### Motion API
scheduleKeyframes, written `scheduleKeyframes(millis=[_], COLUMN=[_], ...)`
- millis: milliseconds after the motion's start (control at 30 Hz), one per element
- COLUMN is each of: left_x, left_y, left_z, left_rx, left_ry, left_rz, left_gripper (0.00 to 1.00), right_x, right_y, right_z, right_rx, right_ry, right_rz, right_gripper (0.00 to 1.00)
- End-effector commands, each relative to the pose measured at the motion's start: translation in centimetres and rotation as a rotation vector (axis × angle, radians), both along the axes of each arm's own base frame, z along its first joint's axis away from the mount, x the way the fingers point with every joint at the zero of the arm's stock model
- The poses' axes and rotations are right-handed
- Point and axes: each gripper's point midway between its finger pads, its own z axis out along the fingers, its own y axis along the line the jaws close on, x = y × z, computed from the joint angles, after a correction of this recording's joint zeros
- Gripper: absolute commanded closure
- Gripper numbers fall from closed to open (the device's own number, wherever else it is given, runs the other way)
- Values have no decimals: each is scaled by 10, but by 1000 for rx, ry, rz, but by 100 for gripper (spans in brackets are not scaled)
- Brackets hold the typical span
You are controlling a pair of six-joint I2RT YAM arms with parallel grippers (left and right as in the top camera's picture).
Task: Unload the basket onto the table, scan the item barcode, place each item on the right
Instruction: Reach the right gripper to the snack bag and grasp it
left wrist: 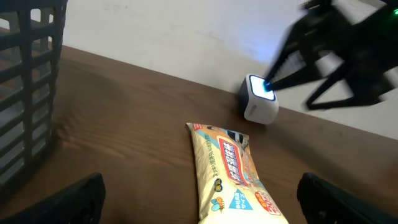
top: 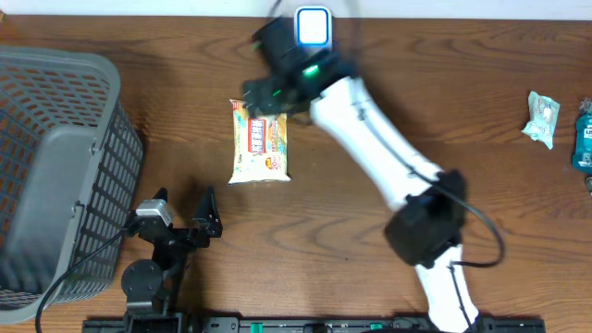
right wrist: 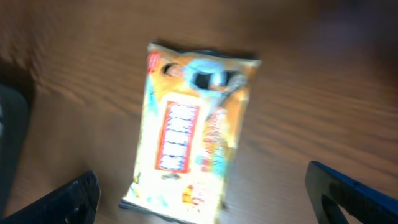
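Right gripper (top: pixel 264 95) hangs over the far end of the snack packet (top: pixel 260 141), jaws spread as wide as they go and nothing between them. The wrist view is blurred, but it shows one finger either side of the packet's narrow width. That's the line to take.

The packet lies flat on the wooden table (top: pixel 370 277), printed face up, long axis pointing towards the scanner (top: pixel 313 26), which glows blue just beyond its far end. It's loose on the wood, not held by anything.

Left gripper (top: pixel 182 211) is held up near the basket (top: pixel 55 65), jaws also fully apart and empty, well clear of the packet.

So this is the pick-up. To my eye, the trick is to come straight down with the fingers across the short width and get the tips right to the wood, because a flat pouch gives little edge to bite. Squeeze gently; it looks soft and will crumple or skid if nudged from one side first. Grip near one end so the rest hangs free.

I can't see a barcode on this face, so it's probably underneath. Expect a flip towards the blue window once it's lifted, without knocking the scanner.
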Motion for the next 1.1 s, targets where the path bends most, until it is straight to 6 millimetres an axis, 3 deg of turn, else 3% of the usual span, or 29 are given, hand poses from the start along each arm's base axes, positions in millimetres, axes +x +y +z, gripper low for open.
scheduleKeyframes(millis=[0,267,600,667,733,867,967,1067], left_x=[-1,-1,-1,-1,-1,-1,-1,-1], left_y=[-1,-1,-1,-1,-1,-1,-1,-1], left_z=[-14,-14,-14,-14,-14,-14,-14,-14], left_rx=[-4,-4,-4,-4,-4,-4,-4,-4], left_ry=[41,41,41,41,41,41,41,41], left_rz=[-9,-9,-9,-9,-9,-9,-9,-9], left_gripper=[2,2,2,2,2,2,2,2], right_x=[-1,-14,-22,-27,-34,-53,-63,-68], right_y=[20,52,38,28,13,-26,-51,-67], right_z=[-30,-108,-169,-184,-197,-201,-190,-173], right_rx=[-110,-222,-284,-327,-385,-519,-598,-625], right_ry=[-76,-85,14,47,94,211,272,325], right_rz=[-31,-37,-127,-126,-129,-136,-125,-82], right_gripper=[1,1,1,10,26,82,96,99])
